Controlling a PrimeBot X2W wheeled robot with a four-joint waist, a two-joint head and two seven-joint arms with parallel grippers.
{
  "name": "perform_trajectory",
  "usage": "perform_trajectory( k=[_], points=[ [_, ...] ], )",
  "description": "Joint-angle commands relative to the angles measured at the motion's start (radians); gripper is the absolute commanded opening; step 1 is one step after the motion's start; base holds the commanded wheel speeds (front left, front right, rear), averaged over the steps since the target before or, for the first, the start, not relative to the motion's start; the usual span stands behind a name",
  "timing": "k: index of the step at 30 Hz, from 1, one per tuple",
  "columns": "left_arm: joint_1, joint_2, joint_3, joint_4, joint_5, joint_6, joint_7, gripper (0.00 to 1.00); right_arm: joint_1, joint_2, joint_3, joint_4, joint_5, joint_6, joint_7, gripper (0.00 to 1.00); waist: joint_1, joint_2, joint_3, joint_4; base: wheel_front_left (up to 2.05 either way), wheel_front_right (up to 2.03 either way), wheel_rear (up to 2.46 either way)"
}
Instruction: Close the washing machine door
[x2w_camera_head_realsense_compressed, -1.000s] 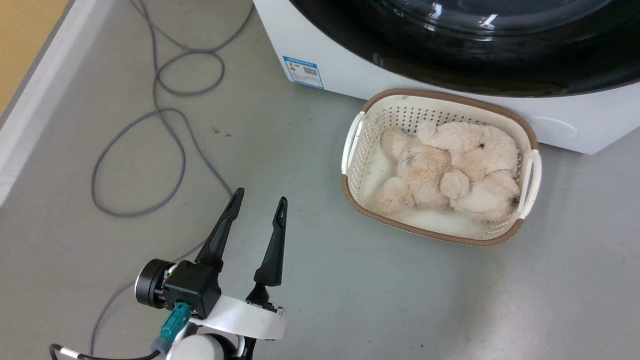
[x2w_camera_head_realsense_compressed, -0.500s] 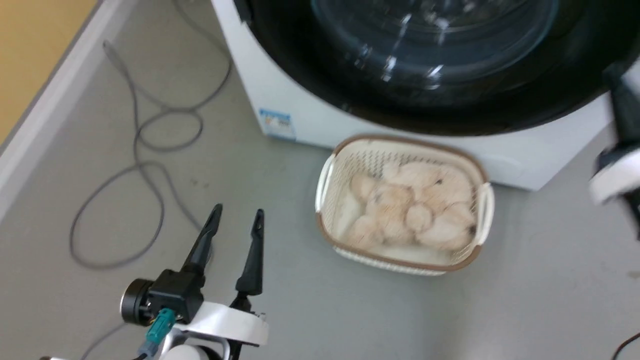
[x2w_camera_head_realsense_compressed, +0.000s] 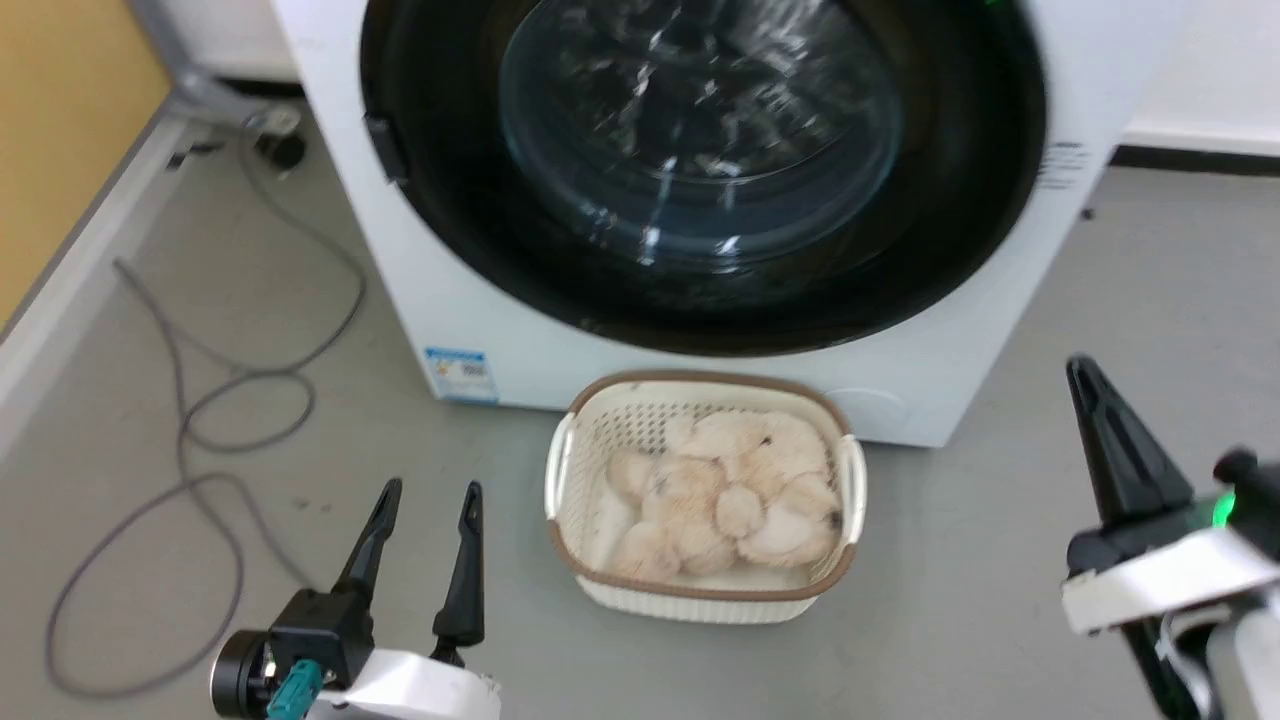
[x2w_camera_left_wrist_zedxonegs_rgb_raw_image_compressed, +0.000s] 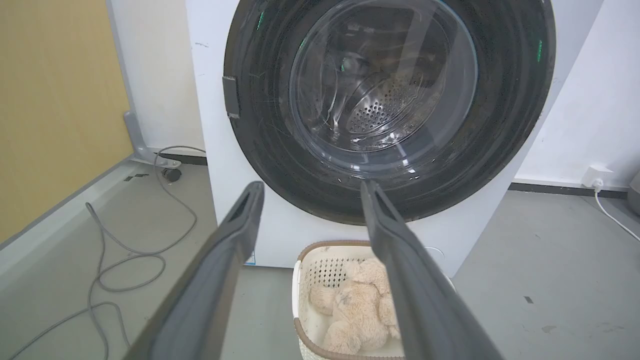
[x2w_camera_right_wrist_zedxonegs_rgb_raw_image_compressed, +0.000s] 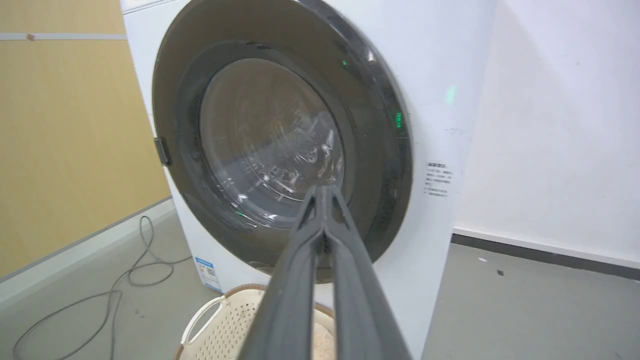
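Note:
The white washing machine (x2w_camera_head_realsense_compressed: 520, 330) stands ahead, with a small blue sticker (x2w_camera_head_realsense_compressed: 460, 372) low on its front. The black-rimmed washing machine door (x2w_camera_head_realsense_compressed: 700, 150) lies flat against the front. Its glass bowl (x2w_camera_left_wrist_zedxonegs_rgb_raw_image_compressed: 382, 80) lets the perforated drum show through. My left gripper (x2w_camera_head_realsense_compressed: 430, 492) hangs open and empty over the floor, well short of the machine; its fingers (x2w_camera_left_wrist_zedxonegs_rgb_raw_image_compressed: 240, 220) frame the door's lower rim. My right gripper (x2w_camera_head_realsense_compressed: 1085, 375) is at the lower right. Its fingers (x2w_camera_right_wrist_zedxonegs_rgb_raw_image_compressed: 322, 210) are shut together, holding nothing and pointing at the door (x2w_camera_right_wrist_zedxonegs_rgb_raw_image_compressed: 280, 145).
A white woven basket (x2w_camera_head_realsense_compressed: 700, 600) of plush toys (x2w_camera_head_realsense_compressed: 730, 490) sits on the floor just before the machine, between my arms. A grey cable (x2w_camera_head_realsense_compressed: 200, 430) loops over the floor at left beside a yellow wall (x2w_camera_head_realsense_compressed: 60, 130). A white wall (x2w_camera_right_wrist_zedxonegs_rgb_raw_image_compressed: 550, 125) stands right of the machine.
The head camera has swung up and back, so most of the door now shows instead of its bottom rim. The right gripper has come into view at the lower right.

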Motion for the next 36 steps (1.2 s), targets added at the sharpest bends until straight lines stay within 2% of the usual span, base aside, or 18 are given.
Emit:
perform_trajectory(
  k=[1, 8, 9, 10, 17, 30, 31, 36],
  points=[
    [0.015, 0.004, 0.003, 0.005, 0.008, -0.005, -0.004, 1.00, 0.025, 0.018, -0.011, -0.010, -0.010, -0.001, -0.003, 0.00, 0.0001, 0.0000, -0.027, -0.025, 0.00, 0.00, 0.00],
    [0.046, 0.003, -0.002, 0.031, 0.009, -0.007, -0.004, 1.00, 0.171, 0.194, -0.155, -0.088, -0.128, -0.001, 0.036, 0.00, 0.0001, 0.0000, -0.061, -0.042, 0.00, 0.00, 0.00],
    [0.049, 0.003, -0.003, 0.032, 0.009, -0.007, -0.004, 1.00, 0.189, 0.211, -0.168, -0.101, -0.131, -0.001, 0.042, 0.67, 0.0001, 0.0000, -0.063, -0.042, 0.00, 0.00, 0.00],
    [0.051, 0.002, -0.004, 0.033, 0.009, -0.006, -0.004, 1.00, 0.206, 0.222, -0.172, -0.112, -0.136, -0.001, 0.050, 1.00, 0.0001, 0.0000, -0.064, -0.043, 0.00, 0.00, 0.00],
    [0.059, 0.001, -0.007, 0.036, 0.012, -0.007, -0.004, 1.00, 0.282, 0.251, -0.185, -0.141, -0.155, -0.001, 0.069, 1.00, 0.0001, 0.0000, -0.064, -0.045, 0.00, 0.00, 0.00],
    [0.051, 0.000, -0.006, 0.031, 0.025, 0.000, -0.004, 1.00, 0.296, 0.256, -0.181, -0.108, -0.146, -0.001, 0.062, 1.00, 0.0001, 0.0000, -0.066, -0.037, 0.00, 0.00, 0.00],
    [0.052, -0.001, -0.008, 0.034, 0.018, -0.004, 0.001, 0.00, 0.285, 0.249, -0.182, -0.110, -0.146, 0.000, 0.071, 0.00, 0.0001, 0.0000, -0.066, -0.037, 0.00, 0.00, 0.00],
    [0.051, -0.002, -0.007, 0.033, 0.019, -0.003, 0.007, 0.00, 0.283, 0.249, -0.181, -0.111, -0.150, 0.000, 0.075, 0.00, 0.0001, 0.0000, -0.067, -0.038, 0.00, 0.00, 0.00]
  ],
)
